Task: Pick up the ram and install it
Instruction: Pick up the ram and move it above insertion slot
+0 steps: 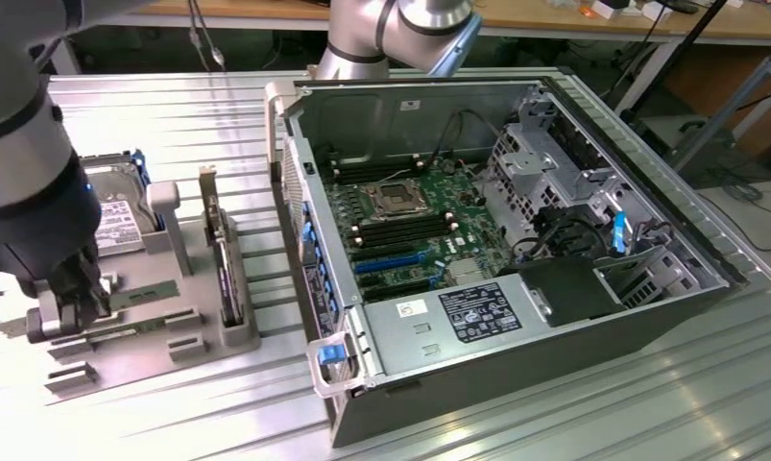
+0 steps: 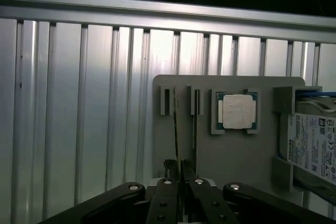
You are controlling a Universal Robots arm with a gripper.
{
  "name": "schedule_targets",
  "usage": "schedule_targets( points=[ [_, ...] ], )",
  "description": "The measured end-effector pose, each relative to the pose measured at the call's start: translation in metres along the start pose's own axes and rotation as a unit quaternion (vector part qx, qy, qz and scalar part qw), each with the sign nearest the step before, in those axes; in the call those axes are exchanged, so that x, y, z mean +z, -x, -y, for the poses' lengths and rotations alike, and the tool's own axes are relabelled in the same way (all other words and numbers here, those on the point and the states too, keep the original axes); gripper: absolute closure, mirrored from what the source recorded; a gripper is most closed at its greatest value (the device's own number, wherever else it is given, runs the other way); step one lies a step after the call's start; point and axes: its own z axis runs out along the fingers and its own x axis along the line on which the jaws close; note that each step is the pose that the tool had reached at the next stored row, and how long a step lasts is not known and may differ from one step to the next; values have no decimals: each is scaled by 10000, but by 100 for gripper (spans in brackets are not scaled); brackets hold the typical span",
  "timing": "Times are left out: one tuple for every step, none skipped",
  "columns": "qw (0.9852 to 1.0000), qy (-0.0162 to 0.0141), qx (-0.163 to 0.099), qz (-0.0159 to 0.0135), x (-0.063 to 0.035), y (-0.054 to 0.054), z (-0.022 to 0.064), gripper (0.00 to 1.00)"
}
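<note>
Gripper (image 2: 180, 174) is low over the grey parts tray (image 2: 231, 156), fingers drawn nearly together & pinching the thin top edge of the ram (image 2: 176, 129), which hangs lifted out of its tray slot. The 2nd ram stick (image 2: 195, 129) stands parallel to it in the tray below. On the same tray, near the sticks: the square silver processor chip (image 2: 237, 111) in its pocket, and beyond that the hard drive (image 2: 315, 145) w/ white label. All of it sits on the ribbed aluminium table (image 2: 79, 103). In the exterior view the gripper (image 1: 67, 312) is at the tray's end nearest the exterior view's left, but the dark arm (image 1: 27, 144) covers much of that end, yet the fingers can be seen closed on the ram there. The ext. view adds the expansion card (image 1: 221, 259) standing upright on the tray betw. gripper and PC, and the open computer case (image 1: 552, 327) well apart toward the exterior view's right, motherboard (image 1: 411, 226) exposed. The wrist view alone gives the chip.
</note>
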Motion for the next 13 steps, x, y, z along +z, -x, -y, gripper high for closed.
schedule_targets(
  points=[
    [10000, 1, 0, -1, -31, 21, -1, 85],
    [10000, 1, 0, -1, -62, 41, -1, 85],
    [10000, 1, 0, -1, -95, 65, -1, 85],
    [10000, 1, 0, -1, -123, 84, -1, 85],
    [10000, 1, 1, -1, -168, 114, 0, 85],
    [10000, 0, 0, 0, -188, 130, 2, 85],
    [10000, 1, 0, 0, -210, 146, 5, 85],
    [10000, 1, 0, -1, -233, 165, 10, 85],
    [10000, 1, 0, -1, -251, 188, 15, 85],
    [10000, 1, 0, -1, -264, 205, 20, 85],
    [10000, 1, 1, -1, -279, 222, 27, 85],
    [10000, 0, 1, -1, -291, 235, 39, 85],
    [10000, 1, 0, -1, -304, 245, 60, 85]
  ],
)
